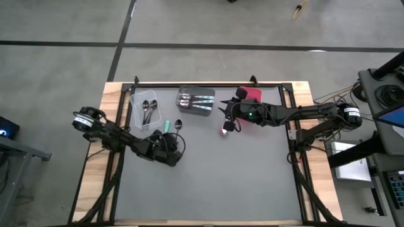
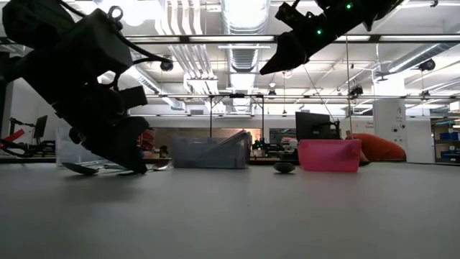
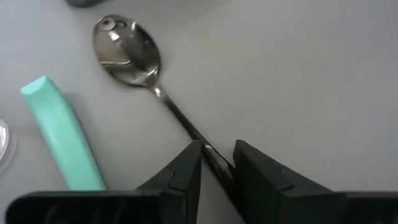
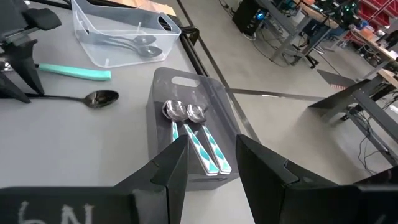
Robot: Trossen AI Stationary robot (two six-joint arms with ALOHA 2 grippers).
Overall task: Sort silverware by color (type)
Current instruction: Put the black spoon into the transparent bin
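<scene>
A dark shiny spoon lies flat on the grey table, bowl up. My left gripper is down at the table with its fingers on the spoon's handle. A teal-green handle lies next to the spoon; its bowl end is out of view. The clear bin holds a few spoons. The dark grey bin holds teal-handled spoons. My right gripper hangs open and empty to the right of the grey bin, well off the table. My left gripper has the dark spoon's handle between its two fingers, about halfway along. The fingers come from above, slanting down, and lie roughly along the handle. The spoon's bowl and the handle beyond the fingers rest on the table.
The red bin stands at the far right, partly under my right arm. A small dark object lies on the table between the grey and red bins. The three bins line the far edge; the grey mat stretches toward the near edge.
</scene>
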